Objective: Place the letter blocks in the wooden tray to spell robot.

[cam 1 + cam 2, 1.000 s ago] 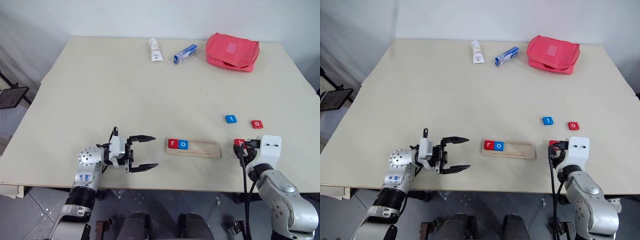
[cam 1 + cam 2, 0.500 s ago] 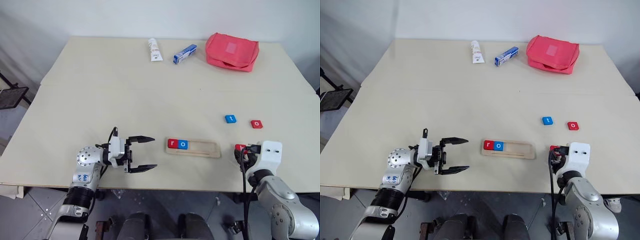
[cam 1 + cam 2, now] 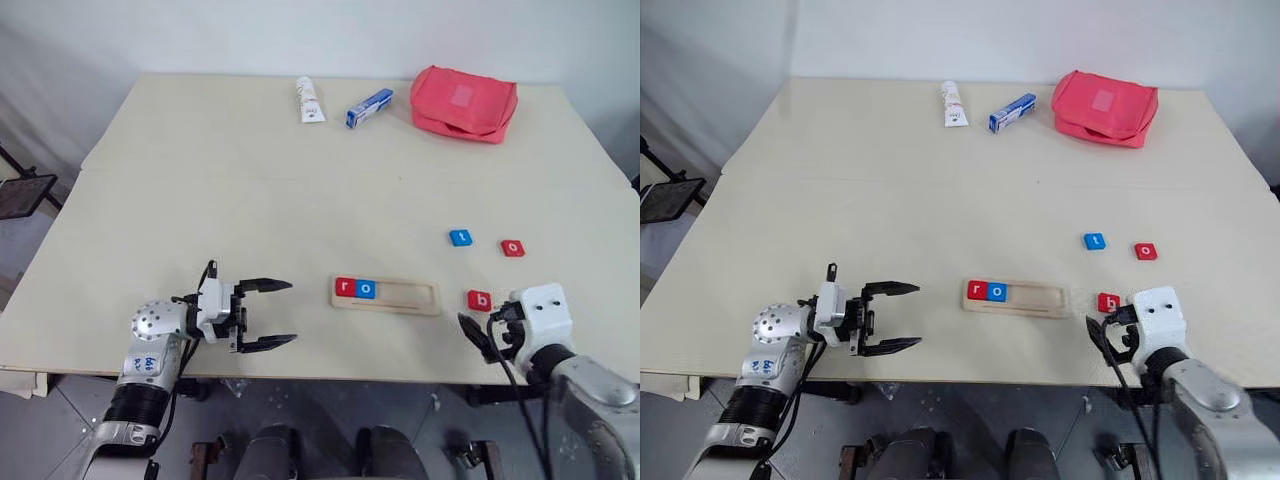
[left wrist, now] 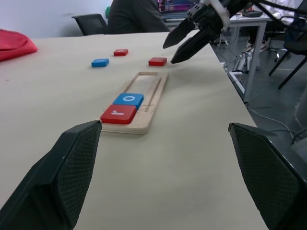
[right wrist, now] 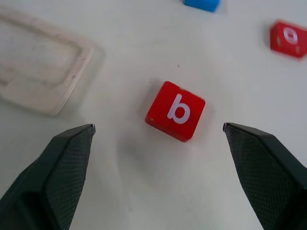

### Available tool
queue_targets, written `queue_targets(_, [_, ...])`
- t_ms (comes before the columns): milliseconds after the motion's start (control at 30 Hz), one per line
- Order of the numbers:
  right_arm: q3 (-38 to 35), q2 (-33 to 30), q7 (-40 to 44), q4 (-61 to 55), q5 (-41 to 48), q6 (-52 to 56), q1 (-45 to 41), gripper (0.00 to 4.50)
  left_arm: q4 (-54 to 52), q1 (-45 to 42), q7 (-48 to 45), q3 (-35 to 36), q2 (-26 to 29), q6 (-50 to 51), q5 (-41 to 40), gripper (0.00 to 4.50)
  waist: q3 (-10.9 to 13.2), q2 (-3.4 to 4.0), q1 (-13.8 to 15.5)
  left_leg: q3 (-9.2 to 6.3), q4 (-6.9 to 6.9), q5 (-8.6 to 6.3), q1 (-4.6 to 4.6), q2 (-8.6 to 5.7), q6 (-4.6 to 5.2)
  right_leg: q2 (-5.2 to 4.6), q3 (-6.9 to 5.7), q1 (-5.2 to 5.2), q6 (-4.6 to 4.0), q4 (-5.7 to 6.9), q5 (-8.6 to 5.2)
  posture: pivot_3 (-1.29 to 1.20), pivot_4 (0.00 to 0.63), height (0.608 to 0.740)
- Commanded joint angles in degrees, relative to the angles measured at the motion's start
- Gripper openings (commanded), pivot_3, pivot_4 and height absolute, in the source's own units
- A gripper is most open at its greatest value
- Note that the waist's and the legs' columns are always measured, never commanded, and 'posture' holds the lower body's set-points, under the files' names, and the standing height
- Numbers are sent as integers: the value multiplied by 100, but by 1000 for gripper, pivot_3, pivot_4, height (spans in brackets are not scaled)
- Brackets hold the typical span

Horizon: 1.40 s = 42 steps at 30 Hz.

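Note:
The wooden tray (image 3: 386, 295) lies near the table's front edge, with a red r block (image 3: 345, 287) and a blue o block (image 3: 366, 290) at its left end. A red b block (image 5: 175, 110) lies flat on the table just right of the tray. My right gripper (image 5: 158, 127) is open, hovering just short of it with a finger on either side. Farther back sit a blue t block (image 3: 460, 237) and a red o block (image 3: 513, 247). My left gripper (image 3: 265, 314) is open and empty, pointing at the tray from its left.
At the far edge of the table lie a white tube (image 3: 310, 100), a blue-and-white box (image 3: 370, 107) and a red pouch (image 3: 463, 103). Both grippers are close to the table's front edge (image 3: 330, 378).
My right gripper has opened and drawn back, leaving the red b block on the table right of the tray. My left gripper has shifted a little left, away from the tray.

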Motion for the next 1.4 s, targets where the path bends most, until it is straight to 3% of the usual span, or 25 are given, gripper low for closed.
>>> queue_targets(33, [-33,-669,889,386,-12,-489,-127,4481,-40,40,-10,206,133,33,-171,4500,1,-1,1,-2,0,0,1,3,0,3,-2,11,0,-17,0,0,150,740])
queue_targets(133, [168,-1524,2015,1324,-65,-1187,-589,4481,-61,90,-51,296,215,37,-228,4500,1,-2,-7,8,0,1,3,0,4,-1,0,14,1,-26,1,0,150,740])
queue_targets(233, [429,-1884,2755,2196,-85,-1774,-1113,4481,-157,174,-6,341,227,44,-246,4500,1,-2,-2,2,1,1,13,4,4,0,-7,29,2,-32,1,0,150,740])
queue_targets(567, [1508,-2355,4327,4292,-843,-3339,-2126,4481,-710,580,135,375,242,152,-291,4500,2,-4,24,-40,7,0,11,-3,5,-11,-23,56,2,-38,1,0,150,740])
queue_targets(733, [1919,-2200,4575,5083,-1217,-3822,-2748,4481,-839,653,222,406,288,186,-284,4500,2,-4,-3,-40,9,0,13,0,4,-9,-44,60,2,-41,1,0,150,740])
queue_targets(833, [1988,-2116,4686,5246,-1228,-3884,-2889,3862,-890,668,273,396,289,203,-283,4500,2,-4,-3,-41,9,1,13,1,4,-10,-52,61,2,-41,1,0,150,740])
queue_targets(1067, [2042,-2125,4782,5269,-1294,-3824,-2937,1550,-919,657,353,361,252,196,-266,4500,2,-4,2,-46,15,1,14,1,4,-11,-55,69,2,-43,2,0,150,740])
queue_targets(1400, [2155,-2400,5182,3917,-1010,-2177,-3854,1467,-716,558,213,412,332,126,-291,4500,4,0,-10,-47,15,1,11,1,3,-12,-49,63,2,-43,2,0,150,740])
